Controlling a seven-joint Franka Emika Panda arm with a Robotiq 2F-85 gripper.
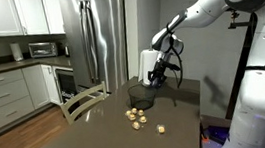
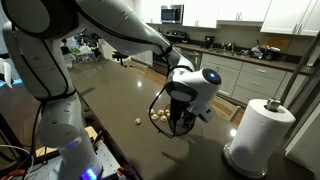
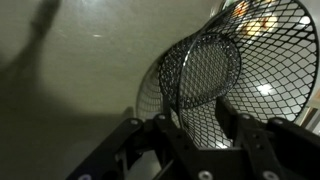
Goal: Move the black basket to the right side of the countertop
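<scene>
The black basket [image 1: 143, 96] is a round wire-mesh bucket on the dark countertop [image 1: 90, 139], near its far edge. It also shows in an exterior view [image 2: 168, 120], below the wrist. My gripper [image 1: 156, 78] reaches down onto its rim [image 2: 183, 104]. In the wrist view the basket [image 3: 215, 60] fills the upper right, and I look into it at its round bottom. My gripper [image 3: 203, 128] has one finger on each side of the mesh wall. A gap still shows between the fingers, so it is open around the wall.
Small yellowish pieces [image 1: 134, 115] lie on the countertop [image 2: 120, 95] beside the basket, and they also show in an exterior view [image 2: 156, 115]. A paper towel roll [image 2: 262, 135] stands close to the basket. A chair back [image 1: 83, 100] meets the countertop's edge. A steel fridge [image 1: 101, 32] stands behind.
</scene>
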